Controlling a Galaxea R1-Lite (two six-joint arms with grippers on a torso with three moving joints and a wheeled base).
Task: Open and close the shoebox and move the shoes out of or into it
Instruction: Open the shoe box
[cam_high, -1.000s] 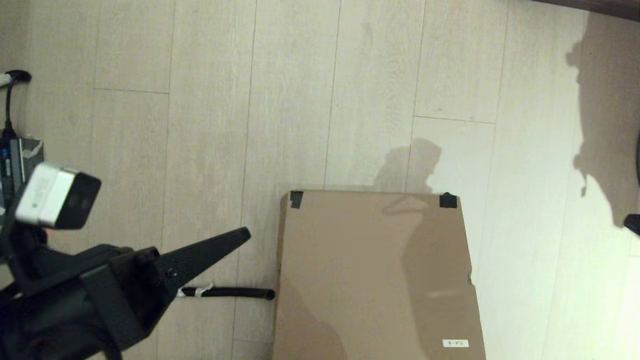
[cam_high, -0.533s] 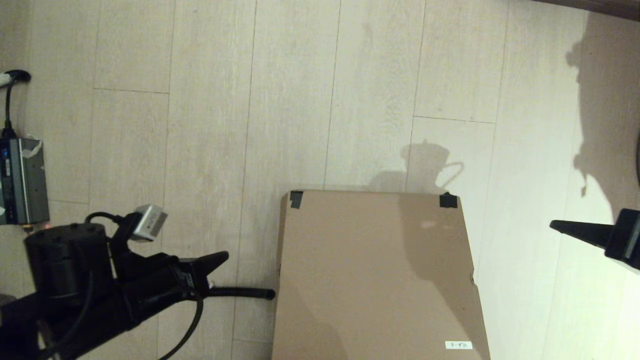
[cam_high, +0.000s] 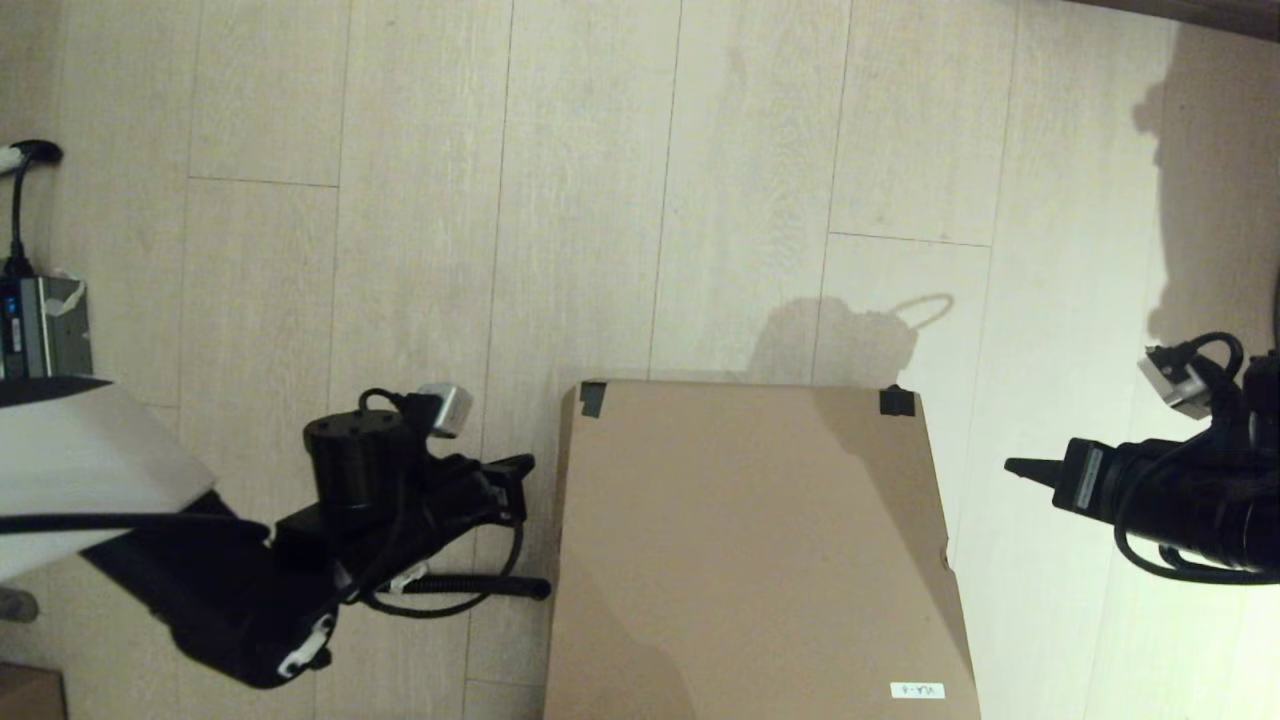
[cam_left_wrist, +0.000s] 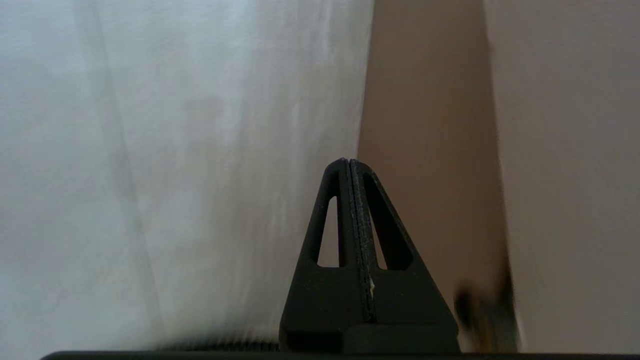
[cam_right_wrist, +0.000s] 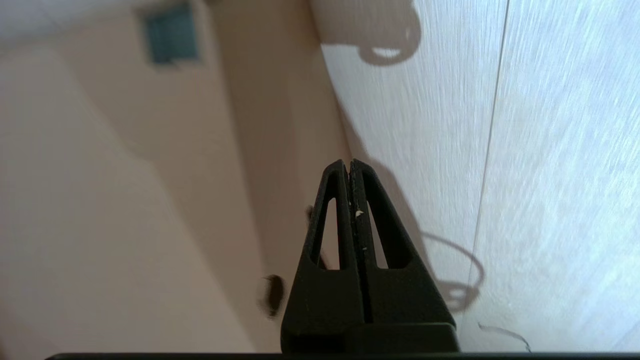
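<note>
The brown cardboard shoebox (cam_high: 750, 550) lies shut on the pale wood floor, black tape at its far corners and a small white label (cam_high: 916, 690) near its front right. My left gripper (cam_high: 525, 464) is shut with nothing in it, just off the box's left side (cam_left_wrist: 430, 150). On the other side, my right gripper (cam_high: 1012, 467) points at the box's right side (cam_right_wrist: 150, 200), also shut and holding nothing, a short gap away. The shoes are out of view.
A black ribbed hose (cam_high: 470, 586) lies on the floor against the box's left side. A grey device with a black cable (cam_high: 40, 325) sits at the far left. Bare floor (cam_high: 600, 200) stretches beyond the box.
Both arms have swung in toward the box: the left gripper moved right to its left side, and the right arm came in from the right edge.
</note>
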